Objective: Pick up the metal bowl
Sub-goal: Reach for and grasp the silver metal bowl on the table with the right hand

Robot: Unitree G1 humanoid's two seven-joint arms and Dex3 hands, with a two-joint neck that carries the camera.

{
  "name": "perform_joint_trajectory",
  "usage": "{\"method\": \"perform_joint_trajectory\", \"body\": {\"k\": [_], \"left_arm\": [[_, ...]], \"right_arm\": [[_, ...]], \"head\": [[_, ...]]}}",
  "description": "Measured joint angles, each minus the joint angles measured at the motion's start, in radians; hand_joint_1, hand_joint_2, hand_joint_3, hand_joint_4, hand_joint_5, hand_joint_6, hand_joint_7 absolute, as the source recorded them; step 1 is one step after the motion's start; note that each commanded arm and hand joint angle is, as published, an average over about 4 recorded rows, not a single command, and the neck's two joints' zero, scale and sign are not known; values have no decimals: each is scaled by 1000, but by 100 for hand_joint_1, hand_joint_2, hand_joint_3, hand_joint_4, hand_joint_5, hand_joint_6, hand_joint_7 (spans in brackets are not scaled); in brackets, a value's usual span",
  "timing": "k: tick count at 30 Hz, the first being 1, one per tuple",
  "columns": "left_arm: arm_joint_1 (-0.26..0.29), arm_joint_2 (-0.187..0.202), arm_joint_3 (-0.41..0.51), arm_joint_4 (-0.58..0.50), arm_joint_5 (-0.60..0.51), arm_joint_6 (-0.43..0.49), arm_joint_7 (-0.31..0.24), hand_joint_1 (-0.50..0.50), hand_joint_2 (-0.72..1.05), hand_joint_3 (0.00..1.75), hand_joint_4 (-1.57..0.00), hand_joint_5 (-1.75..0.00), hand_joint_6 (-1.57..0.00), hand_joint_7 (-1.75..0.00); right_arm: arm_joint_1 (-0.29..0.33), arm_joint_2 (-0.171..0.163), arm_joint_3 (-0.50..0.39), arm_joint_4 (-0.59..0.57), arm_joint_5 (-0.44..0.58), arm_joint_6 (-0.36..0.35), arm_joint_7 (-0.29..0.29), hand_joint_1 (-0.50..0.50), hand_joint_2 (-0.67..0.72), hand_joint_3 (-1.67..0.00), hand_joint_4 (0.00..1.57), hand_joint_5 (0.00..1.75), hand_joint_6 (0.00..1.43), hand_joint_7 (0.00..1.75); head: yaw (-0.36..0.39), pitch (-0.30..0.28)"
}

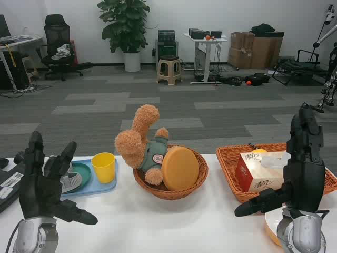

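Standing over the white table, the robot shows both black hands raised near its front edge in the head view. Its left hand is spread wide, fingers apart and pointing up, thumb stretched out to the side, with nothing in it. Just behind that hand, a light blue tray carries a yellow cup and the metal bowl, which sits at the tray's left end, partly hidden by the fingers; whether they touch it I cannot tell. At the middle of the table a round wicker basket holds a brown teddy bear lying head down beside a yellow-orange disc that leans upright against it. To the right, a wider rectangular wicker basket contains a red and white tissue box. The right hand stands edge-on in front of that basket, fingers straight up and thumb jutting left, holding nothing. Beneath its wrist lies a white and orange bowl. Farther back, an office chair, a potted plant and a plastic stool stand on the grey carpet.
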Motion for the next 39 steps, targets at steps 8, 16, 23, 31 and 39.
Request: {"method": "perform_joint_trajectory", "body": {"k": [8,16,23,31,39], "left_arm": [[-4,-8,0,-39,9,-22,24,-48,-72,9,-67,-10,-13,-7],[-4,-8,0,-39,8,-23,24,-47,-72,9,-67,-10,-14,-7],[-4,-8,0,-39,8,-23,24,-48,-72,9,-67,-10,-16,-7],[-4,-8,0,-39,8,-23,24,-47,-72,9,-67,-10,-16,-7],[-4,-8,0,-39,8,-23,24,-48,-72,9,-67,-10,-16,-7]], "right_arm": [[-41,84,95,51,11,-61,1,-46,72,0,3,0,0,10],[-41,83,94,51,14,-65,1,-46,72,0,3,0,0,12],[-41,83,95,51,14,-65,0,-46,72,0,3,0,0,7],[-41,83,95,51,14,-65,0,-46,72,0,3,0,0,7],[-41,83,95,51,14,-65,0,-46,72,0,3,0,0,7]], "head": [[31,-2],[31,5],[31,5],[31,7],[31,7]]}}
